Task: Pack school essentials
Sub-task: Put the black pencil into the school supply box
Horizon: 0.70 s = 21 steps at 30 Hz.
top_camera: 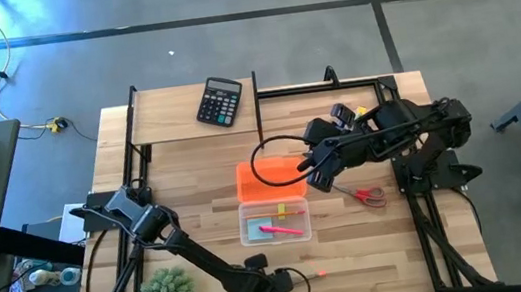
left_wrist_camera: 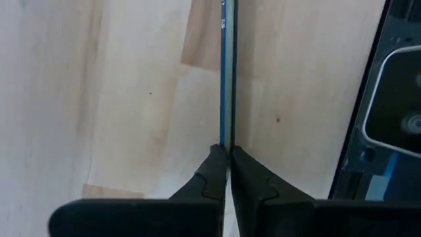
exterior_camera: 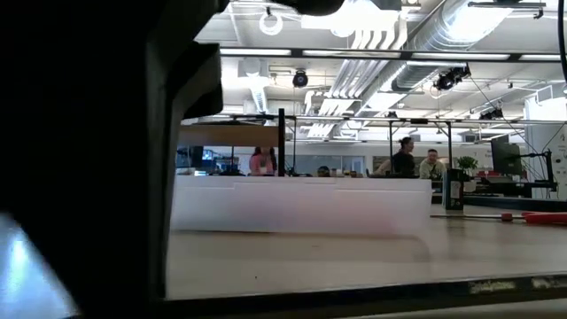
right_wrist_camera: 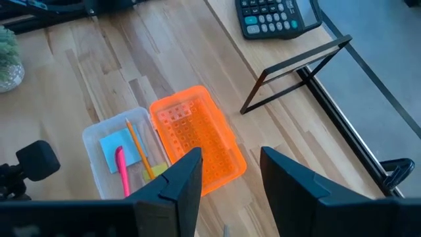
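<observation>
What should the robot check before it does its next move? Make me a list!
1. Left gripper shut on the pencil: ok.
2. Clear box open to drop things in: ok; pink pen and blue pad already inside.
3. Right gripper open and holding nothing, above the orange lid: ok.
4. Scissors packed: not ok, they lie on the table.
5. Whether the pencil clears the table: cannot tell.

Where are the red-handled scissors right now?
In the high view, the red-handled scissors lie on the table's right side, beside the clear box and just below the right pincer.
</observation>
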Each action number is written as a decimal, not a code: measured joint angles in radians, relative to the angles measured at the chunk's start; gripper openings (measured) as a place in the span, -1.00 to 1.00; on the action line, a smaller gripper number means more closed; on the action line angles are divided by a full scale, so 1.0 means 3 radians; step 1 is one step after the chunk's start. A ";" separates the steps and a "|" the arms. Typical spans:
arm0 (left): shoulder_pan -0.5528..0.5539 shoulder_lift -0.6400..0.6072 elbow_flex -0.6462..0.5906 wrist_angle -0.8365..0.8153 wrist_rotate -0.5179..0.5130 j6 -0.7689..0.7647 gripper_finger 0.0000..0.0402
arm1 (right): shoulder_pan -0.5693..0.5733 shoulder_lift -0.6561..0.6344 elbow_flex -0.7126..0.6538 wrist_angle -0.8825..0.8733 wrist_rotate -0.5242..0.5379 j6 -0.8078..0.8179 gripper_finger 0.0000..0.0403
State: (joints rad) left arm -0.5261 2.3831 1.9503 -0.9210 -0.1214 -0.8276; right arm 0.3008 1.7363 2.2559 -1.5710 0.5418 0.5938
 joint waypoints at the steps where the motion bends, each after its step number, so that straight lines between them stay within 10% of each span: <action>1: 0.0010 -0.0011 0.0002 0.0013 -0.0008 0.0000 -1.00 | 0.0000 -0.0019 0.0000 -0.0002 0.0001 0.0000 -0.29; 21: 0.0245 -0.0162 0.0009 0.0113 0.0232 0.0186 -1.00 | 0.0000 -0.0268 0.0001 0.0000 0.0000 0.0001 -0.29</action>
State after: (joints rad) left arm -0.4526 2.3344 1.9530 -0.8871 -0.0516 -0.7718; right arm 0.3008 1.6558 2.2562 -1.5711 0.5419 0.5941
